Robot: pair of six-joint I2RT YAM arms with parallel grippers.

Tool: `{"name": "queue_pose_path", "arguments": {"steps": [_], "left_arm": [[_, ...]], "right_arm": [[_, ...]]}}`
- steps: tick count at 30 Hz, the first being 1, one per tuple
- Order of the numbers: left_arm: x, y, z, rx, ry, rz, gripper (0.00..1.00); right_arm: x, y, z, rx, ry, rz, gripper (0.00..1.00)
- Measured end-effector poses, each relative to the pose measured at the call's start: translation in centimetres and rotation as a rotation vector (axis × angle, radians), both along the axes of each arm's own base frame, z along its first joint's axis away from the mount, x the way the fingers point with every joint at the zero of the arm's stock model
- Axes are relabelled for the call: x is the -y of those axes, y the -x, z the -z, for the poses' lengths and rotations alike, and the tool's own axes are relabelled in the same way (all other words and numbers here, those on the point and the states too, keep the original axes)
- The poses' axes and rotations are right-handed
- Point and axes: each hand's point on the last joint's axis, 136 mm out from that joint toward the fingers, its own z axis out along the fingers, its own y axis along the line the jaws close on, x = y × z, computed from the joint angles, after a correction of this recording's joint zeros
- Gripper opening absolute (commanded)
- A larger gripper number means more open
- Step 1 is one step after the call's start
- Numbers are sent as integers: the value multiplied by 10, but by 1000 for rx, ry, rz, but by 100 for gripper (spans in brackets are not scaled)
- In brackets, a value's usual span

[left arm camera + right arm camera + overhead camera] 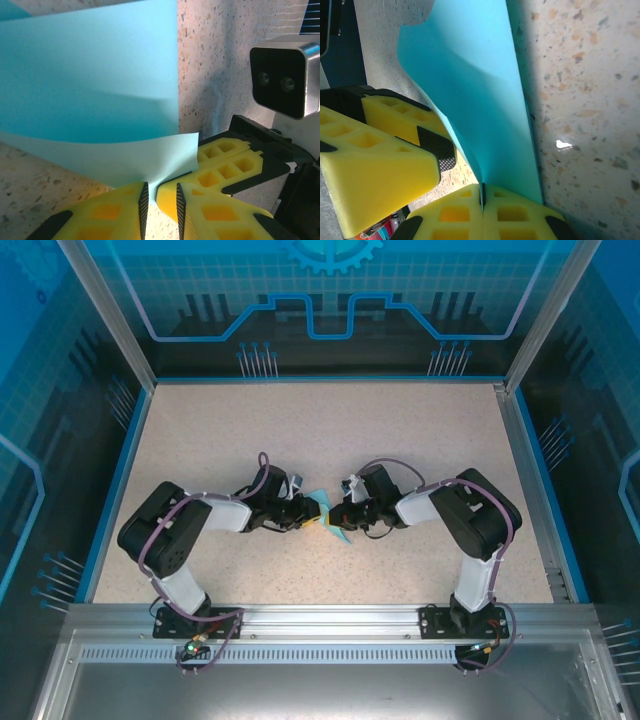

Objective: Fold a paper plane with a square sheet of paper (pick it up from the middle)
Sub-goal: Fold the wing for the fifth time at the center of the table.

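Square sheet of paper (pixel 320 507), light blue, is held up off the worktop (pixel 330 430) at mid-table, between the two pincer heads, which meet nose to nose. Right pincer (pixel 483 191): fingers pressed flat together, the sheet's lower edge clamped in the seam and rising from it. Left pincer (pixel 160 194): pads a narrow slit apart, a corner of the sheet dipping into the slit and brushing one pad; the gap is wider than the paper, so no firm pinch is seen. From above, the left pincer (pixel 306 512) and right pincer (pixel 338 516) crowd the sheet from either side and cover much of it. Surroundings: speckled beige worktop with a blue rim, clear walls (pixel 320 300) printed with blue lines on three sides, a metal rail (pixel 330 620) along the near edge carrying both arm bases, and purple cables (pixel 262 472) looped over the arms. The right wrist's camera housing (pixel 282 80) sits just behind its yellow fingers (pixel 225 160). The sheet is not flat: it stands on edge, bowed, with a soft bend across its face. From above it shows as a small pointed patch, one corner toward the far wall, roughly crosswise to the line between the pincers. Its long axis cannot be told for sure.
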Motion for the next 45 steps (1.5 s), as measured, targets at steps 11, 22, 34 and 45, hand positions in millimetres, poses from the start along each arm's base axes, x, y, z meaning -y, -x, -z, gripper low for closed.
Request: {"name": "queue_pose_path", "arguments": {"steps": [11,22,34,45], "left_arm": [[2,-4,4,1,-11,11,23],[2,-6,6,-14,-29,8,21],[3,-7,10,-27,-36,8,19],[4,-9,8,-30,-39,11,19]], "right_arm": [[-1,0,0,-4,-5,-4,6],[-4,1,-5,2,-21,-32,21],[8,11,-8,41,46,-72,24],[22,17,-2,100,120,-101,18]]}}
